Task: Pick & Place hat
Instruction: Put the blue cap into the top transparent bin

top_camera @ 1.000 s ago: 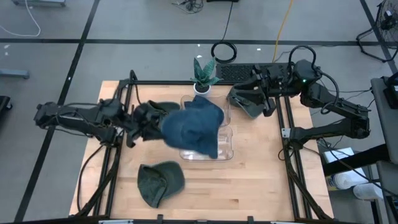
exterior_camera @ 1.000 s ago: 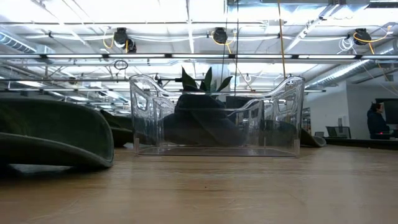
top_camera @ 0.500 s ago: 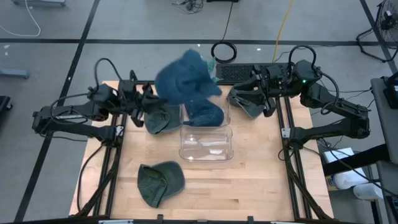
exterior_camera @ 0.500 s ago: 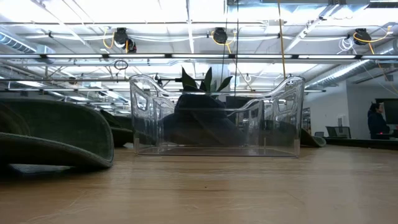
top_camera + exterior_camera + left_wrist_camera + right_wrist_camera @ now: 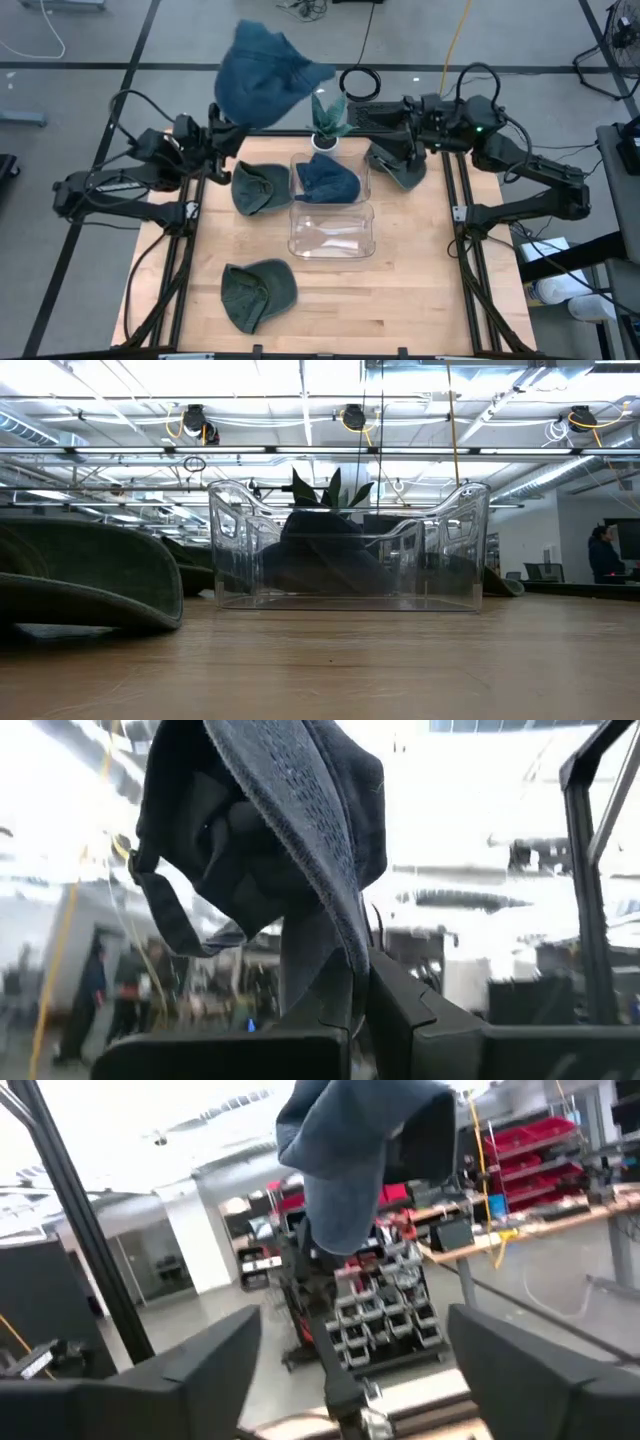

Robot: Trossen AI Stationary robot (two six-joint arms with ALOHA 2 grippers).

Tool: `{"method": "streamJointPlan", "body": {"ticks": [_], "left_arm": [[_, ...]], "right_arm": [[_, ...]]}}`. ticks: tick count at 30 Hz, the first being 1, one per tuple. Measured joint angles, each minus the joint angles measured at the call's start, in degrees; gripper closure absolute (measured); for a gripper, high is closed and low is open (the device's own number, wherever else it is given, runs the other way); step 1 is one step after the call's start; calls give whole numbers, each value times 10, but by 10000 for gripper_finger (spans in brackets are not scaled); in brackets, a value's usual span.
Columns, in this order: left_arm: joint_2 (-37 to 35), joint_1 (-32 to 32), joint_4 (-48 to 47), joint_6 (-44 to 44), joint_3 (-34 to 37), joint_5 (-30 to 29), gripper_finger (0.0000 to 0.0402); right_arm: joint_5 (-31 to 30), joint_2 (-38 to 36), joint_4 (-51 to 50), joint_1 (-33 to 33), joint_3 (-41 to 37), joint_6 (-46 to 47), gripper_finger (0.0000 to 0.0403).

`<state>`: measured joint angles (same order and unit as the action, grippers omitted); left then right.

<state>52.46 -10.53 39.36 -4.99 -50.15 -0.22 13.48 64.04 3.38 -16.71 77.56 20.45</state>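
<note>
We are observing a blue hat (image 5: 262,72) hanging high above the desk's (image 5: 400,300) far left corner, pinched in the closed left pincer (image 5: 226,135). Another blue hat (image 5: 327,178) is lying in the clear bin (image 5: 331,238), with green hats (image 5: 259,188) beside it. The right pincer (image 5: 398,150) is standing wide open, holding nothing, over a green hat (image 5: 401,170) at the far right.

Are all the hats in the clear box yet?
Not yet. One blue hat already lies in the clear box. The left gripper is shut on another blue hat, raised high. Three green hats remain on the table.
</note>
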Motion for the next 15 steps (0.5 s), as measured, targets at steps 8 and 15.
{"method": "streamJointPlan", "body": {"ticks": [8, 15], "left_arm": [[84, 0, 205, 49, 0, 0, 390], [146, 0, 296, 35, -10, 2, 390]], "right_arm": [[2, 69, 144, 9, 0, -1, 31], [3, 115, 225, 19, 0, -3, 34]]}}
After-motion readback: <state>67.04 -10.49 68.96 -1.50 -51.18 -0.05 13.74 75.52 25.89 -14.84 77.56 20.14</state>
